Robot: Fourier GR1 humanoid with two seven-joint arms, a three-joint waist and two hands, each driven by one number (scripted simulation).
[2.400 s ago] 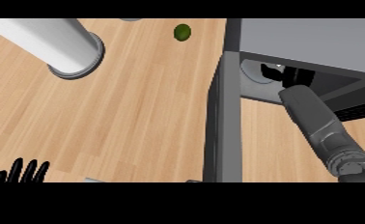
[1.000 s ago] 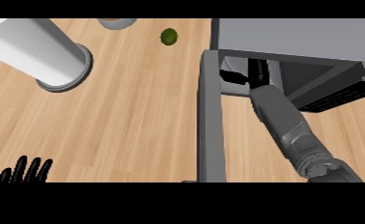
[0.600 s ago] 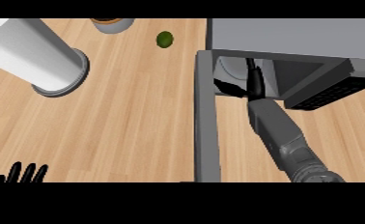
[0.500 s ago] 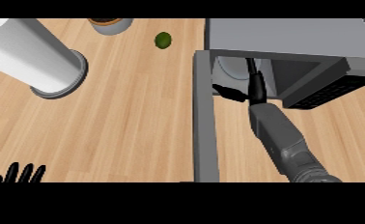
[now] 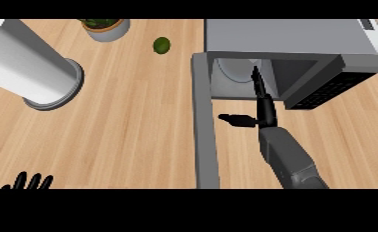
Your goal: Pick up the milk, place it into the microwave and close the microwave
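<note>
No legible text, label, brand, number or sign is found anywhere in view. The microwave (image 5: 295, 41) carries a dark control panel (image 5: 331, 88) on its front; a grid of small pale marks shows there, but none can be read as a character. The open microwave door (image 5: 205, 121) bears no marking. The grey cylinder (image 5: 33, 66), the plant pot (image 5: 107, 28) and the wooden worktop (image 5: 125, 126) are likewise unmarked.

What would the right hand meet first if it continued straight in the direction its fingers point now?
Probably the pale object inside the open microwave. The right hand points straight into the opening, fingertips near it, though depth is unclear.
</note>
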